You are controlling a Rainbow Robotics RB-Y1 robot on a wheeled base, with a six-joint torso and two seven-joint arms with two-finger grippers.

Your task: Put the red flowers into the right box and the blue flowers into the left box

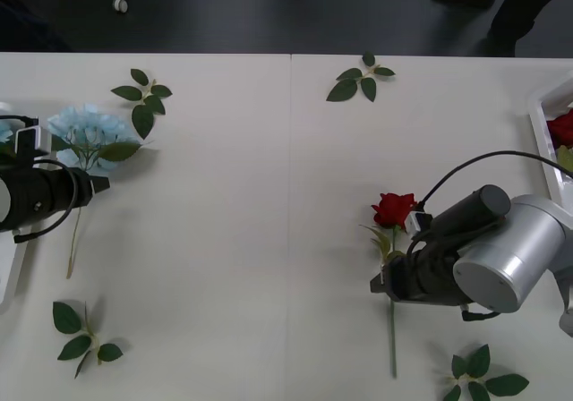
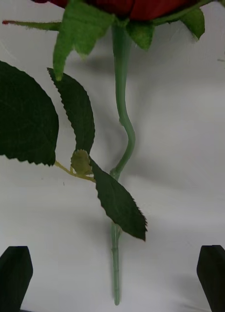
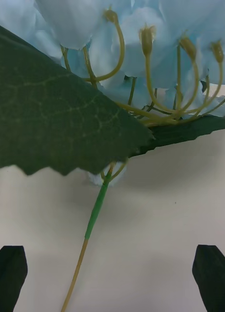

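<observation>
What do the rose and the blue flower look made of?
Rose: apparently artificial; smooth, uniform green stem looks plastic, and its matte serrated leaves look like fabric. Blue flower: likely fabric petals on thin yellowish plastic stalks, its stem partly wrapped in green.

Worktop [image 1: 242, 240] was matt white, smooth. Right arm housing [image 1: 506, 258] looked brushed metal. Rose leaves [image 2: 25, 119] were matt, cloth-like; stem [image 2: 123, 122] smooth plastic.

A rose [image 1: 394, 209] lies on the table [image 1: 242, 240] right of centre, a hydrangea [image 1: 87, 132] far left.
</observation>
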